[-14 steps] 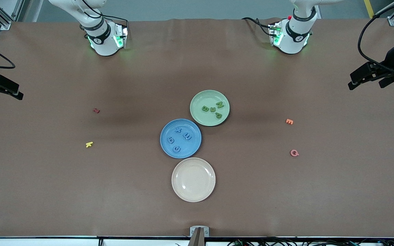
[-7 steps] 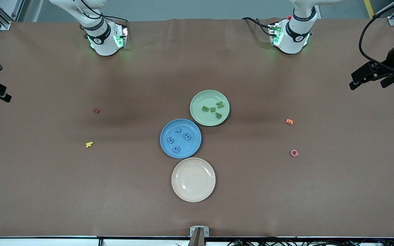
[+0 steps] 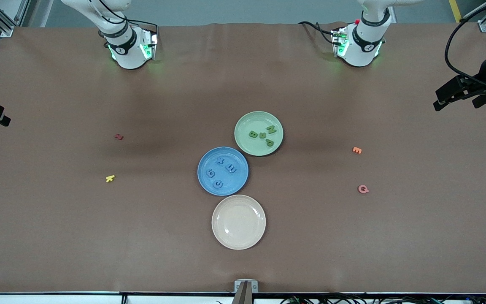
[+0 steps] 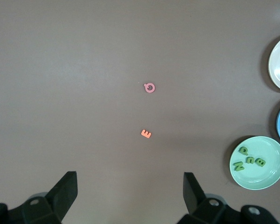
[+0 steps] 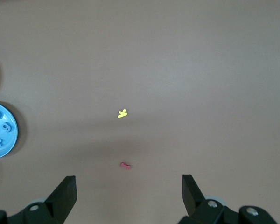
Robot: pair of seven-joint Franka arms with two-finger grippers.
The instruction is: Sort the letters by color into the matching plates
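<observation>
Green plate [image 3: 247, 126] sits mid-table w/ four green letters [image 3: 263, 135] on it. Blue plate [image 3: 209, 185] touches it, nearer the front camera, holding four blue letters [image 3: 220, 171]. Cream plate [image 3: 238, 222] nearest the camera, just beside the blue one.

Strays: orange E [image 3: 356, 150] and pink Q [image 3: 363, 189] toward left arm's end; red letter [image 3: 119, 136] and yellow K [image 3: 109, 178] toward right arm's end.

Left gripper [image 4: 130, 198] up over left arm's table end, jaws spread wide, nothing held. Right gripper [image 5: 129, 198] up over right arm's end, jaws likewise released, empty.
</observation>
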